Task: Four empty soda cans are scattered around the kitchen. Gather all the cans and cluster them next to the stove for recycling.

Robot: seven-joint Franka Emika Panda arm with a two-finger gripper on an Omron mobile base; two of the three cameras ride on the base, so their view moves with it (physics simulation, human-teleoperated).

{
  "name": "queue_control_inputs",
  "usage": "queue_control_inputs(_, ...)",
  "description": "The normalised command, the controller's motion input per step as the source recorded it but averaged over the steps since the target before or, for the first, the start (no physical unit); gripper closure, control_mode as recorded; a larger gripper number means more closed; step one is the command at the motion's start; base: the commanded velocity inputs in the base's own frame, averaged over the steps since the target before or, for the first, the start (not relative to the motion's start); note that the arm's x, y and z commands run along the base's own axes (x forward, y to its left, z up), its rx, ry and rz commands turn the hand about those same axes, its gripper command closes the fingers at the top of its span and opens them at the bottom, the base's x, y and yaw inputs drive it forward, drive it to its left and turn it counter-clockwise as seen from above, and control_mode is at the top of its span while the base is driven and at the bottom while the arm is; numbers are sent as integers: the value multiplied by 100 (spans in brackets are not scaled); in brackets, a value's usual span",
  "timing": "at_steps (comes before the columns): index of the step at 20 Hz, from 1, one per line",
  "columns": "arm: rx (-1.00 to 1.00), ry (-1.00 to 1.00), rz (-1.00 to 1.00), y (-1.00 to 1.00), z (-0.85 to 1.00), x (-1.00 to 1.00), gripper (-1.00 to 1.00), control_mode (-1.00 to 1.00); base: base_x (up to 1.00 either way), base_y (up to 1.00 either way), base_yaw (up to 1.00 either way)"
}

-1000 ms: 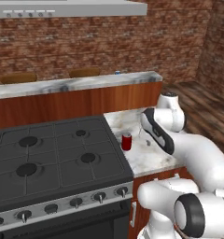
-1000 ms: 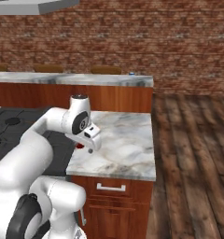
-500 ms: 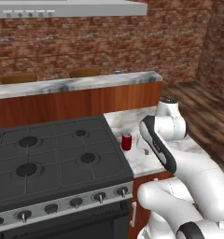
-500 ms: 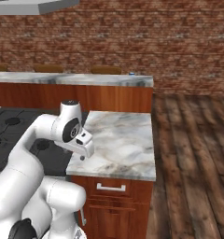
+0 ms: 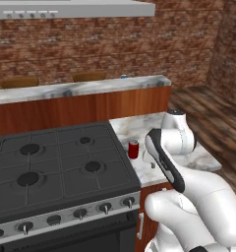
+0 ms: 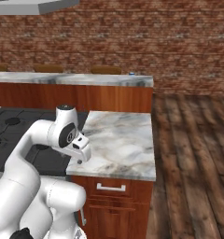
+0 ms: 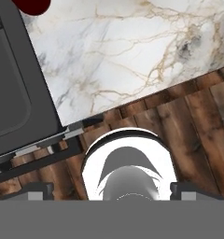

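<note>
White-grey marble tabletop [image 5: 198, 157] just right of wide black four-burner stove [image 5: 56, 167]. Small red soda can [image 5: 133, 149] upright on tabletop beside stove's right edge. Claw [image 7: 111, 189] released, empty, above tabletop's front edge. Brick wall [image 5: 90, 44] behind; wood plank floor [image 6: 193, 154] right.

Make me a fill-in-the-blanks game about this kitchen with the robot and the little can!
1. The soda can standing on the marble counter beside the stove is coloured ____.
2. The stove has ____ burners.
3. The gripper holds ____.
4. The wall behind the counters is made of ____.

Missing words: red; four; nothing; brick
</note>
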Motion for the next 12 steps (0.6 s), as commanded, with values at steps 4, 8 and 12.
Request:
queue_control_inputs(4, 0, 0, 0, 0, 0, 0, -100, 100, 0, -3, -1)
queue_control_inputs(8, 0, 0, 0, 0, 0, 0, -100, 100, -7, -14, -3)
queue_control_inputs(12, 0, 0, 0, 0, 0, 0, -100, 100, -16, -52, -9)
